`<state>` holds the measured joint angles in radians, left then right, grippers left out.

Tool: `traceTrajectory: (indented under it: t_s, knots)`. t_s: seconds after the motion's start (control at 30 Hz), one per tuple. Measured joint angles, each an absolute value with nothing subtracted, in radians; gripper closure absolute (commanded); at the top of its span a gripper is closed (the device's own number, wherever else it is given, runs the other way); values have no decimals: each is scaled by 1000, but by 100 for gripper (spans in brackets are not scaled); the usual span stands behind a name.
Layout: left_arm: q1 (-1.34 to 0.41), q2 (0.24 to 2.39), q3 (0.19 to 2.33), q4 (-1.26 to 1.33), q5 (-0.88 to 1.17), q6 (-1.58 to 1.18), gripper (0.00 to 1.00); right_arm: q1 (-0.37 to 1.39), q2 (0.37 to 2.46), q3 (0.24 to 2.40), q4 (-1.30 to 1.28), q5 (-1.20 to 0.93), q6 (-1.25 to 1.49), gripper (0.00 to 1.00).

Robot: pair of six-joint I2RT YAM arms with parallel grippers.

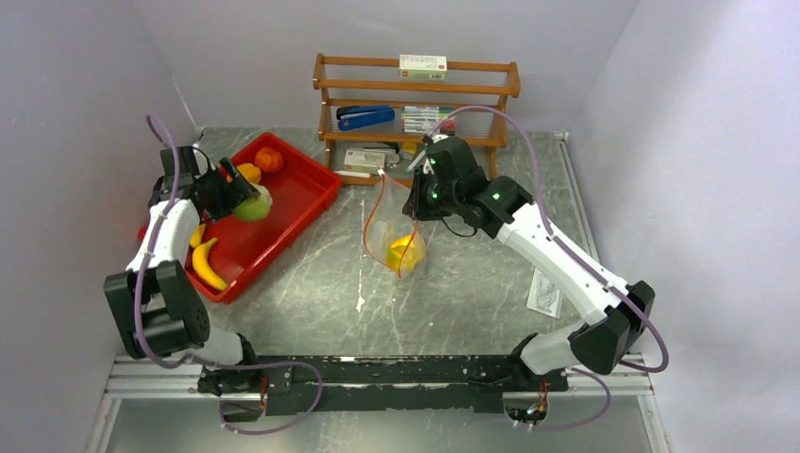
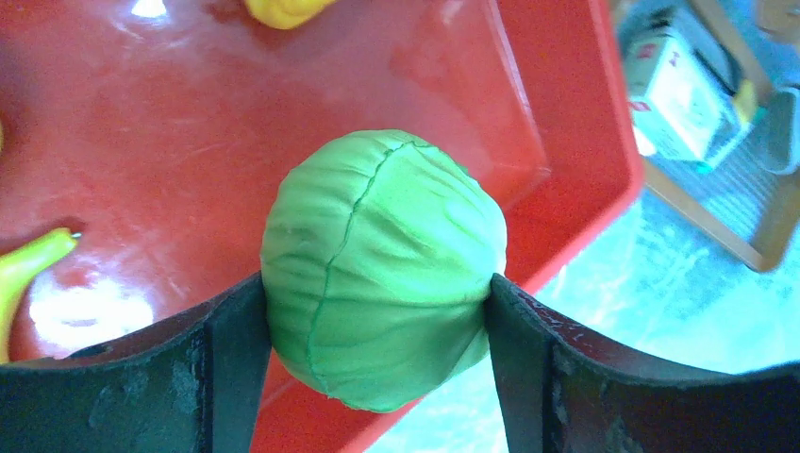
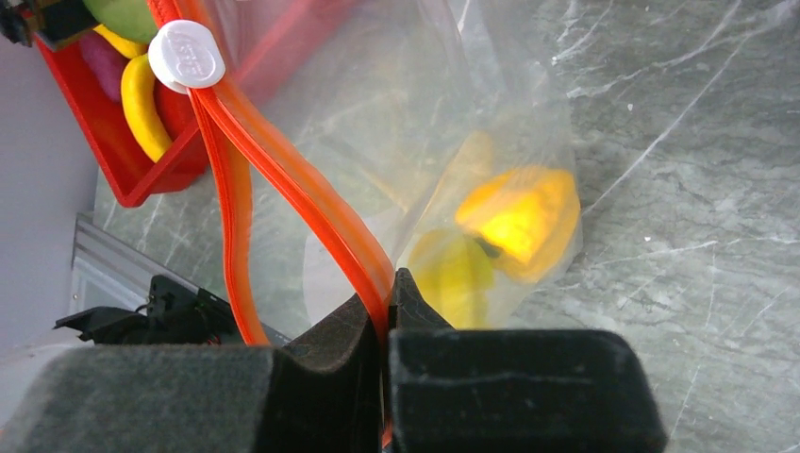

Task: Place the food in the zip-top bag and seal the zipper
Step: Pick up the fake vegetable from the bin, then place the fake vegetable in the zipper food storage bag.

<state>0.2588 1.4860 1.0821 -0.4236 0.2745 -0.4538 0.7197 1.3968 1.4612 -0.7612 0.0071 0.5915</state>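
Observation:
My left gripper is shut on a green round fruit; both fingers press its sides, and it hangs above the inside of the red tray. In the tray lie a yellow banana and orange food. My right gripper is shut on the red-orange zipper and holds the clear zip-top bag upright with its mouth open. A white slider sits on the strip. Inside the bag lie a yellow-orange pepper and another yellow piece.
A wooden shelf stands at the back with a blue stapler and small boxes, just behind the bag. A paper slip lies on the grey marble table to the right. Walls close in on both sides.

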Motion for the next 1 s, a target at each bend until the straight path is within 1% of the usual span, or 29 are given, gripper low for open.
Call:
traceTrajectory:
  t_s: [0.4,0.6,0.8,1.0]
  knots:
    - [179,1258,1066,-428,489,-459,32,720,1449,1447,-744,3,603,100]
    - [75,1169,1066,-430,570,-467,32,720,1464,1447,-742,3,605,100]
    - [-42,1060,991,-278,719,-590,31,722,1489,1447,-742,3,608,100]
    - [-182,1034,955,-161,772,-699,32,726,1501,1457,-741,2,614,100]
